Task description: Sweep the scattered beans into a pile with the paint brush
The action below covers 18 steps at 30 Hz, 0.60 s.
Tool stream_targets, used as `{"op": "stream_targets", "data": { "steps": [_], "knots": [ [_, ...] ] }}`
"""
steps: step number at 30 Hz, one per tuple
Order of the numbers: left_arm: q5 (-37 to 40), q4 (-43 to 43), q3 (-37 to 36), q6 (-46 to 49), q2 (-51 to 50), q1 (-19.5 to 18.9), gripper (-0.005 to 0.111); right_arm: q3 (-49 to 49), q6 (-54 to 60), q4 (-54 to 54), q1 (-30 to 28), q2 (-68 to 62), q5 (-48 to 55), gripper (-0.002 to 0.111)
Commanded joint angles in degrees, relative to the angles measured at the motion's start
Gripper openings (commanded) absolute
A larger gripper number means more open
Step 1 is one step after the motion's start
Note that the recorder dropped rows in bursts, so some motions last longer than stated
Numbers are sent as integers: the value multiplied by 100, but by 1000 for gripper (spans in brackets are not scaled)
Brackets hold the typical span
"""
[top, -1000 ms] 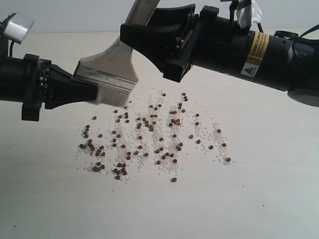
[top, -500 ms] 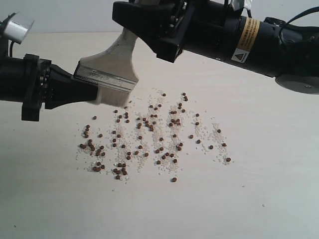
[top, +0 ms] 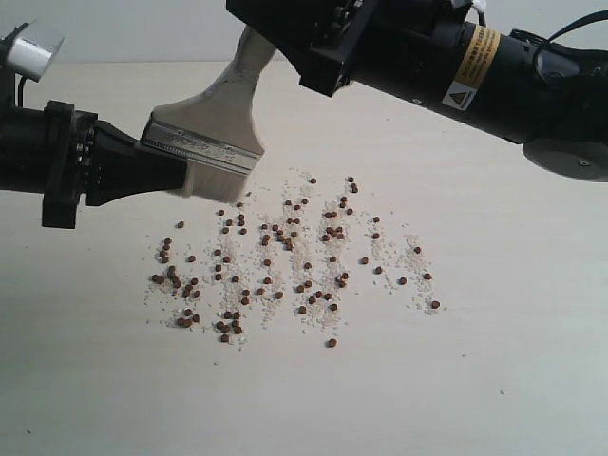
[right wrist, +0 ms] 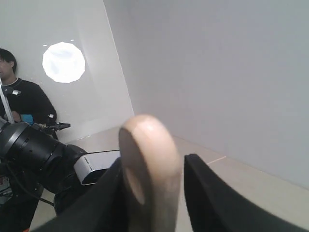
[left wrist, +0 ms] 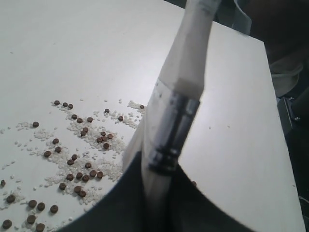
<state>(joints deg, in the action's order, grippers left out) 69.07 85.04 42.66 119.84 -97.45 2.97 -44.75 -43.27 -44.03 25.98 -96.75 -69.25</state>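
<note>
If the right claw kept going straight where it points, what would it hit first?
The right gripper straddles the paint brush handle, so probably that handle, already between its fingers.

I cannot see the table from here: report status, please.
Left gripper shut on paint brush, bristle end. Right gripper astride handle, not yet clamped. Beans scattered, unswept. Nothing between brush and beans.

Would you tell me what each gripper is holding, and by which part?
Left gripper clamps the brush by its bristles, just under the metal band. Right gripper straddles the handle end, a gap on one side; not gripping yet.
</note>
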Motion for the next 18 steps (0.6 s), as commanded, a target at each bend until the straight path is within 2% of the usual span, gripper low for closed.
{"op": "stream_targets", "data": {
  "steps": [1,8,10,15,18],
  "knots": [
    [89,99,-7,22,7,-11,0,-31,4,156,2,-2,-71,38],
    [89,85,-7,22,7,-12,0,-31,-52,169,2,-2,-71,35],
    [89,75,-7,22,7,-12,0,-31,-52,169,2,-2,-71,28],
    [89,62,-7,22,7,-12,0,-31,-52,151,2,-2,-71,2],
    [89,62,-7,22,7,-12,0,-31,-80,95,2,-2,-71,0]
  ]
}}
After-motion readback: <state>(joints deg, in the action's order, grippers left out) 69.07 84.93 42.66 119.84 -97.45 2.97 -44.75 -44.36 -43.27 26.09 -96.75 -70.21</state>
